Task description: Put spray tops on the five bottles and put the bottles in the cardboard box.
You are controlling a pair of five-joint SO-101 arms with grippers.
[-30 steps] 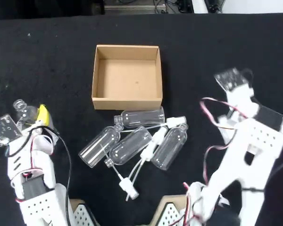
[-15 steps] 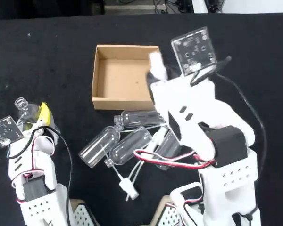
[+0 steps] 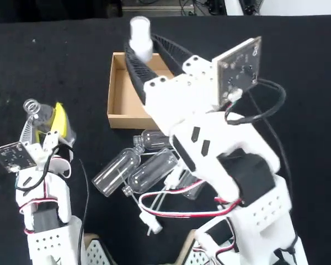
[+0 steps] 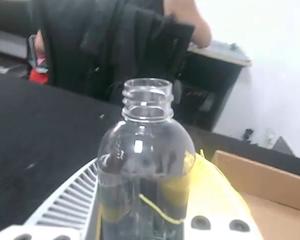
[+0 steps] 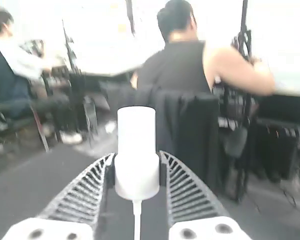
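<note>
My left gripper (image 3: 44,120) at the table's left is shut on a clear open-necked bottle (image 3: 34,113), held upright; the left wrist view has this bottle (image 4: 145,170) between the white and yellow fingers. My right gripper (image 3: 140,47) is raised high over the cardboard box (image 3: 119,107), shut on a white spray top (image 3: 139,33); in the right wrist view the spray top (image 5: 136,157) sits between ribbed fingers with its thin tube hanging down. Four clear bottles (image 3: 149,171) lie in front of the box, partly behind the right arm. More white spray tops (image 3: 151,221) lie near them.
The table is covered in black cloth (image 3: 55,61). The right arm's white body (image 3: 226,165) spans the middle of the table and hides part of the bottle pile. A dark chair and desks stand in the room behind.
The right arm swung from the table's right side to the centre and rose over the box with a spray top in its fingers. The left gripper lifted its bottle slightly.
</note>
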